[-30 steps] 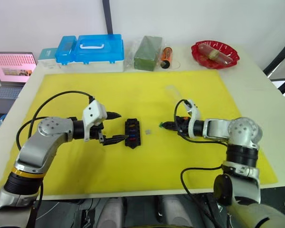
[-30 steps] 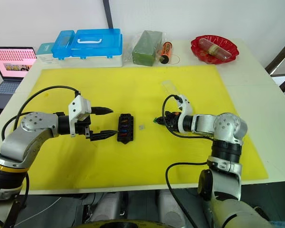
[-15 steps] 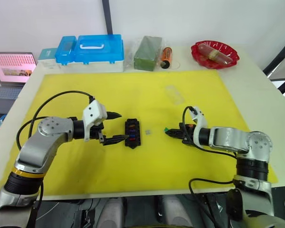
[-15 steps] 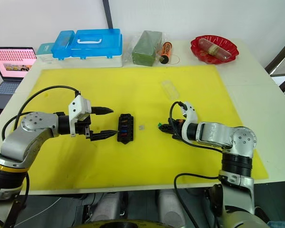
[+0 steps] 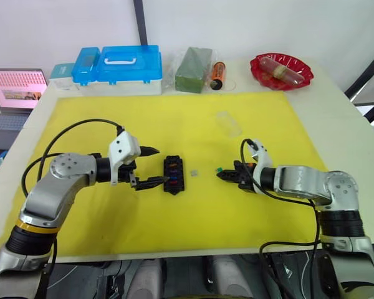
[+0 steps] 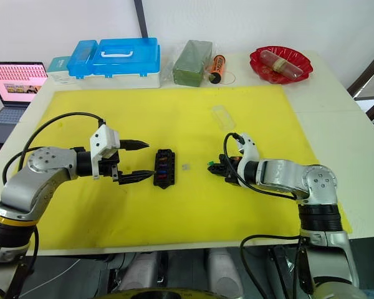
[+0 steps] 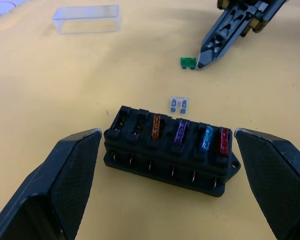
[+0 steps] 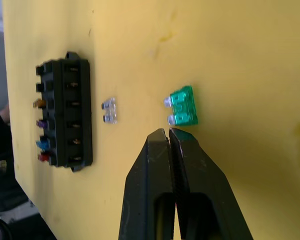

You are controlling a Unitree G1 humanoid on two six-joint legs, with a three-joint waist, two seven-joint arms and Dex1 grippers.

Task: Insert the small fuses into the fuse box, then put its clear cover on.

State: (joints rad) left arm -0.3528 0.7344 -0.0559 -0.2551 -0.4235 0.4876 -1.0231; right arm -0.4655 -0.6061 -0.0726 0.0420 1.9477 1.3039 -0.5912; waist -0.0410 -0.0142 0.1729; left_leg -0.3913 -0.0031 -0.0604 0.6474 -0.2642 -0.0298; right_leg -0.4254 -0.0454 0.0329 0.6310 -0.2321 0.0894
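The black fuse box (image 5: 173, 175) is seen at the centre of the yellow mat (image 5: 174, 118), with orange, purple, teal and red fuses already seated and two slots left empty. A pale grey fuse (image 7: 178, 104) lies flat just beside the box, and a green fuse (image 8: 182, 106) lies a little farther out, toward the right of the head-camera frame. The clear cover (image 5: 228, 123) rests apart on the mat, above centre-right.

The left gripper (image 5: 148, 167) is held wide, its fingers straddling the end of the box without touching it. The right gripper (image 8: 168, 134) is pressed closed and empty, its tip just short of the green fuse.

The pickup of the green fuse appears to be the step in hand. The fingers should be parted first, then lowered astride the fuse's flat body so that the blades are left free. The fuse is thin and easily skidded, so a slow, square closure is advised.
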